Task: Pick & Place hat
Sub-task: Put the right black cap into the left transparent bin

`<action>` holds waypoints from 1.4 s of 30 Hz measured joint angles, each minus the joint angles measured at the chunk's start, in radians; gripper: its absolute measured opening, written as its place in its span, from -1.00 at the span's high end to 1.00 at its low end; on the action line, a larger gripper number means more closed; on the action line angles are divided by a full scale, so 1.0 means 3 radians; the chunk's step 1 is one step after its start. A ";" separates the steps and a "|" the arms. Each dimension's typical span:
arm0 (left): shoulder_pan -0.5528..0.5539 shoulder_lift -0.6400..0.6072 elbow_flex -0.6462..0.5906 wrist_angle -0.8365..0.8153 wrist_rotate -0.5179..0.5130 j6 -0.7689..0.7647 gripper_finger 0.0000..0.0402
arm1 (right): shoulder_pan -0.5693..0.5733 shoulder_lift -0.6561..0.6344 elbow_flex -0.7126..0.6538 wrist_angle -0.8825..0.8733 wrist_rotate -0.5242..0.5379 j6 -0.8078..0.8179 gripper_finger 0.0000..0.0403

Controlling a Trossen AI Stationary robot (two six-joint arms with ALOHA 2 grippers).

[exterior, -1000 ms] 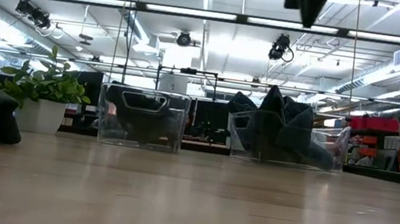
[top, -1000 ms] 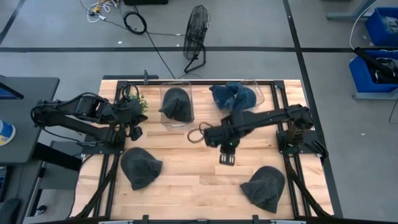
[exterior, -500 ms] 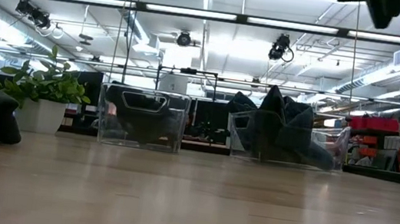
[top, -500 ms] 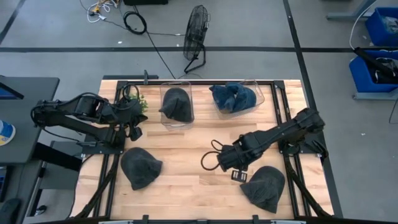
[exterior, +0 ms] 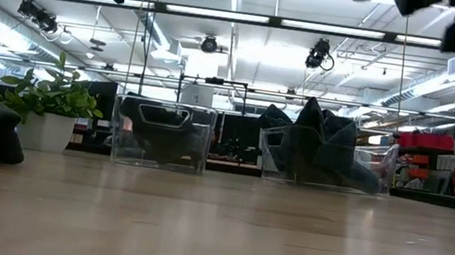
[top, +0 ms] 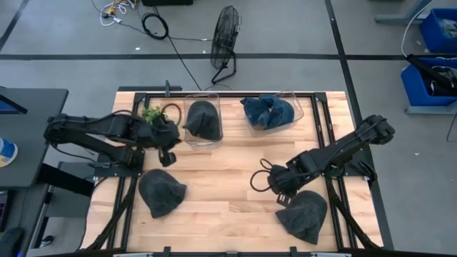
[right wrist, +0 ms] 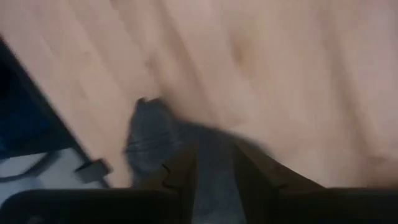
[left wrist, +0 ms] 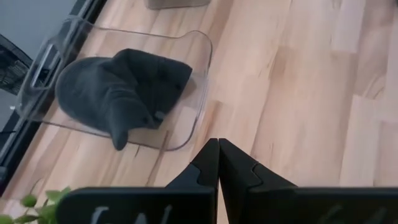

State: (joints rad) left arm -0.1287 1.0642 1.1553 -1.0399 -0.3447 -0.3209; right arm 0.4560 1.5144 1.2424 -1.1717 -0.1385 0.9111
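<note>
Overhead, the right gripper (top: 280,194) hangs just beside the near-right grey hat (top: 303,215), on its side toward the left clear bin (top: 202,123). That bin holds a grey hat; the left gripper (top: 168,145) sits just beside it. Through the left wrist camera, the jaws are pressed together, empty, the bin (left wrist: 186,118) ahead. Through the right wrist camera, the fingers (right wrist: 182,173) stand parted over the hat (right wrist: 155,140).

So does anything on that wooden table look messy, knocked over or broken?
Nothing looks damaged or tipped. Two dark grey knit hats lie loose on the wooden table; one more sits in a clear plastic bin. The neighbouring clear bin holds rumpled blue hats, which is just untidy.
</note>
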 joint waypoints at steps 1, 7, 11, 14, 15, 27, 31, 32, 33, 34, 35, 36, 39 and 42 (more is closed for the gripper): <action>0.0000 0.0057 0.0000 0.0037 -0.0002 0.0001 0.95 | 0.0023 -0.0002 -0.0074 0.0091 -0.0115 0.0107 0.48; 0.0000 0.0316 -0.0002 0.0135 -0.0005 0.0012 0.95 | 0.0229 -0.0002 -0.0385 0.0070 -0.0475 0.0689 0.48; 0.0000 0.0416 -0.0003 0.0142 -0.0005 0.0012 0.95 | 0.0390 -0.0006 -0.0576 0.0124 -0.0564 0.1087 0.48; 0.0000 0.0451 -0.0004 0.0143 -0.0005 0.0011 0.95 | 0.0465 -0.0004 -0.0735 0.0477 -0.0606 0.1363 0.48; 0.0000 0.0450 -0.0004 0.0144 -0.0005 0.0011 0.95 | 0.0485 -0.0004 -0.0787 0.0616 -0.0653 0.1428 0.48; 0.0000 0.0446 -0.0004 0.0161 -0.0006 -0.0086 0.95 | 0.0775 -0.0002 -0.1071 0.0809 -0.0643 0.1755 0.48; 0.0000 0.0446 -0.0004 0.0167 -0.0006 -0.0091 0.95 | 0.0885 -0.0002 -0.1248 0.1185 -0.0646 0.1943 0.48; 0.0000 0.0446 -0.0004 0.0169 -0.0006 -0.0091 0.95 | 0.0908 -0.0003 -0.1304 0.1300 -0.0649 0.2003 0.48; 0.0000 0.0446 -0.0004 0.0180 -0.0006 -0.0089 0.95 | 0.0930 -0.0006 -0.1361 0.1399 -0.0650 0.2050 0.48; 0.0000 0.0446 -0.0004 0.0201 -0.0006 -0.0087 0.95 | 0.0949 -0.0008 -0.1411 0.1470 -0.0644 0.2078 0.48; 0.0000 0.0446 -0.0004 0.0230 -0.0006 -0.0087 0.95 | 0.0968 -0.0011 -0.1457 0.1520 -0.0617 0.2091 0.48; 0.0000 0.0446 -0.0004 0.0263 -0.0006 -0.0086 0.95 | 0.0989 -0.0013 -0.1499 0.1550 -0.0573 0.2126 0.48; 0.0000 0.0446 -0.0004 0.0380 -0.0008 -0.0078 0.95 | 0.1019 -0.0013 -0.1567 0.1573 -0.0499 0.2196 0.55; 0.0001 0.0446 -0.0004 0.0462 -0.0008 0.0060 0.95 | 0.1019 -0.0012 -0.1565 0.1548 -0.0496 0.1934 0.74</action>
State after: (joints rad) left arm -0.1284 1.1980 1.1542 -0.9012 -0.3470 -0.3030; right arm 0.7617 1.5108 0.7728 -0.7073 -0.2874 1.4913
